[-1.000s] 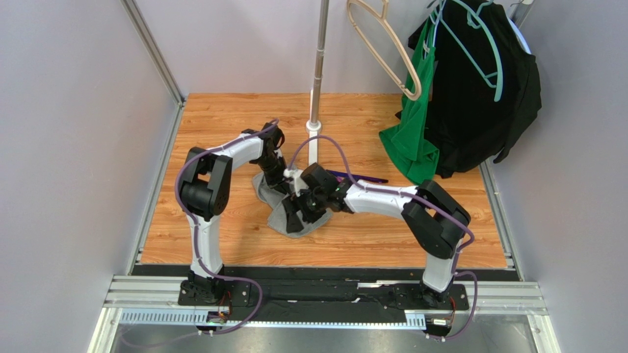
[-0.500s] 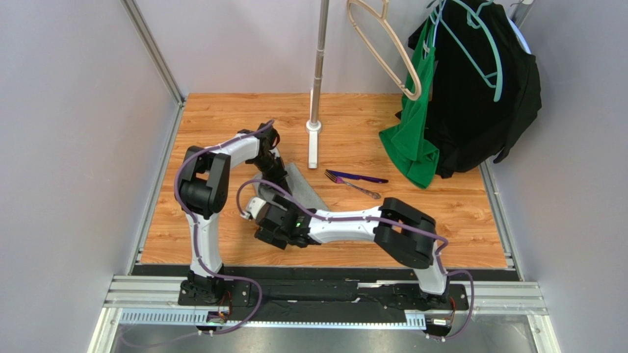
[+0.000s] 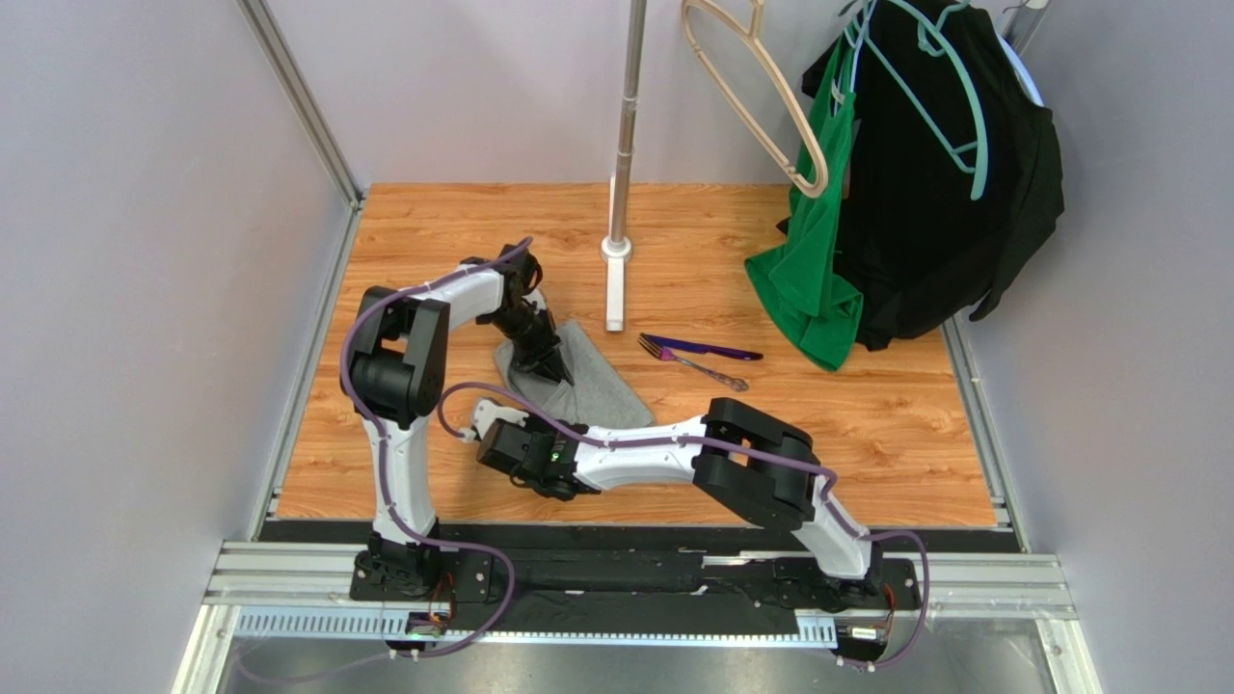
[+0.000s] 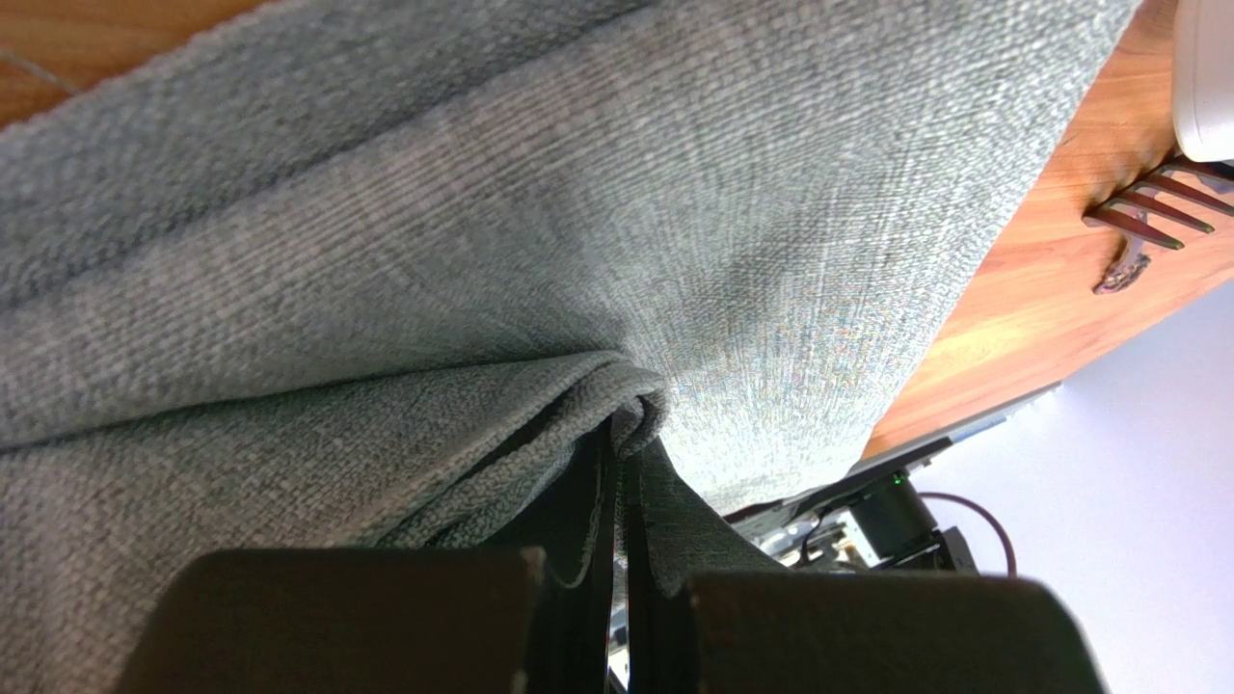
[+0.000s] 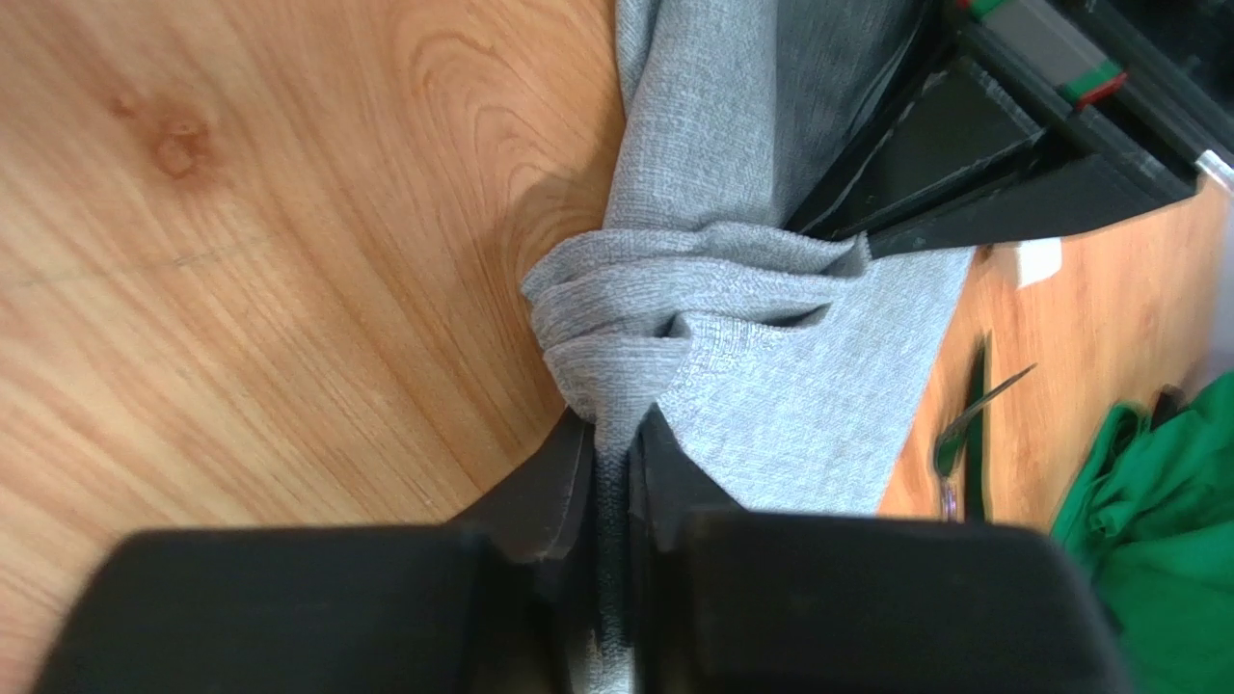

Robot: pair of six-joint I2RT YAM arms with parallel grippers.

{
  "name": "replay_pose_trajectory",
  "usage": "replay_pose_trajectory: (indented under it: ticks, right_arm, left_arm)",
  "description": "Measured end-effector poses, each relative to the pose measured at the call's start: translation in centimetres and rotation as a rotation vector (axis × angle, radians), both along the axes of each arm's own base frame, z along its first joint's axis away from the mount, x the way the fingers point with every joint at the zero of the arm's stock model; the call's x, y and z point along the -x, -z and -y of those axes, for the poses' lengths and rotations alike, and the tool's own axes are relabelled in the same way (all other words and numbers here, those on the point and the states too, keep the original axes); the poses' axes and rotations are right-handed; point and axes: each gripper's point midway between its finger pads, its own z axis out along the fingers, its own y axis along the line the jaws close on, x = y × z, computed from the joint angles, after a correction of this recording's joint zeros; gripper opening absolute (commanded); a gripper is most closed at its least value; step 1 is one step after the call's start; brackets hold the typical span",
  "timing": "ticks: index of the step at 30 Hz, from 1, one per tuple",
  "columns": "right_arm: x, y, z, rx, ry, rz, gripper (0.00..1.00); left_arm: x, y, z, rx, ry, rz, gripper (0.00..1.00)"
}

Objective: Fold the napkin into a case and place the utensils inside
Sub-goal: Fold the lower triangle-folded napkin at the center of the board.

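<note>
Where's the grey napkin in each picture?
Top external: the napkin lies in the middle, left of the utensils.
Left wrist: it fills most of the picture.
Right wrist: bunched at centre, spreading right.
Shared landmark: the utensils, lying just past its edge in every view.

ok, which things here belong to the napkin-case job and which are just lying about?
Job: napkin, dark purple utensil, fork.
Lying about: green garment, black garment, stand pole.
</note>
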Motion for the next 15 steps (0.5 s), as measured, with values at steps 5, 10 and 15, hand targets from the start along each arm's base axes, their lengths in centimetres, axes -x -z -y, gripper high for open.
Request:
replay_pose_trajectory:
  ticks: [5, 10, 15]
  right_arm:
    - [0.1, 0.4, 0.3, -0.021, 0.036, -0.017, 0.01]
    - [0.7, -0.4, 1.7, -0.139, 0.095, -0.098, 0.13]
    - [0.3, -3.5, 3.8, -0.482, 0.211, -0.294, 0.13]
  left_arm:
    - [0.0, 0.0, 0.0, 0.001, 0.000, 0.000, 0.00]
    - [0.2, 0.0, 0.0, 0.000, 0.003, -0.010, 0.00]
    - [1.0, 0.0, 0.3, -0.004, 0.019, -0.034, 0.00]
